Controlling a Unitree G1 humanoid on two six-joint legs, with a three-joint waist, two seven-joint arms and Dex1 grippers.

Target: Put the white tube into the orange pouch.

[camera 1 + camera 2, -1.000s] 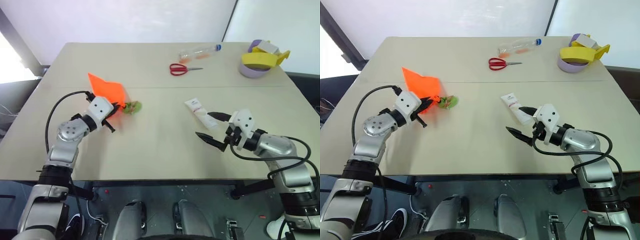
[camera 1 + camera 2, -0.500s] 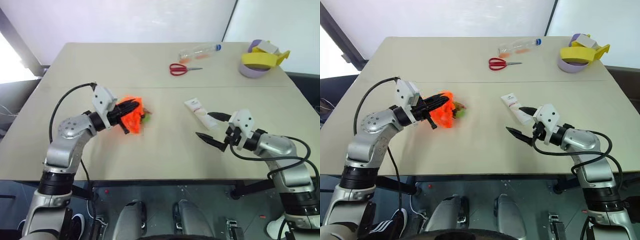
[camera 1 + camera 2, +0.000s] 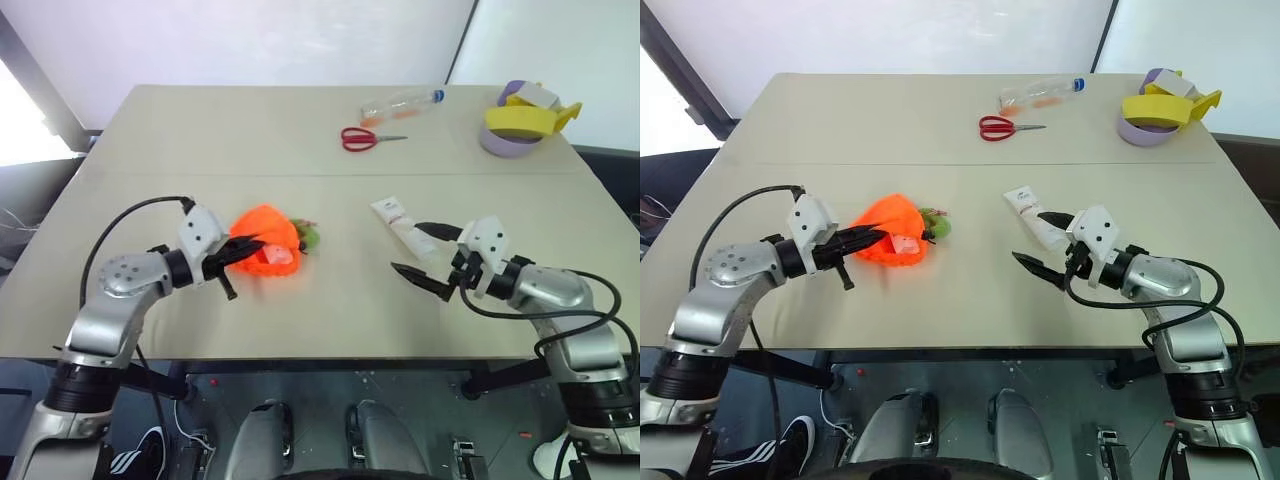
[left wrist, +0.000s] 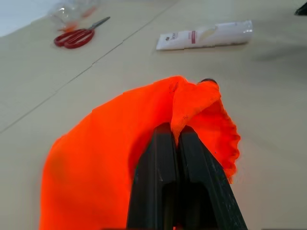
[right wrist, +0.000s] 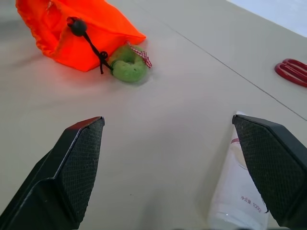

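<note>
Left wrist view, nearest: the left gripper [image 4: 175, 136] has its fingers pressed together on a fold of the orange pouch [image 3: 266, 240], hiding the pouch mouth. At centre right, the right gripper [image 3: 424, 254] stands wide apart and empty, one finger covering the white tube [image 3: 398, 221] at its lower end. Red scissors [image 3: 366, 138] lie farther back.
</note>
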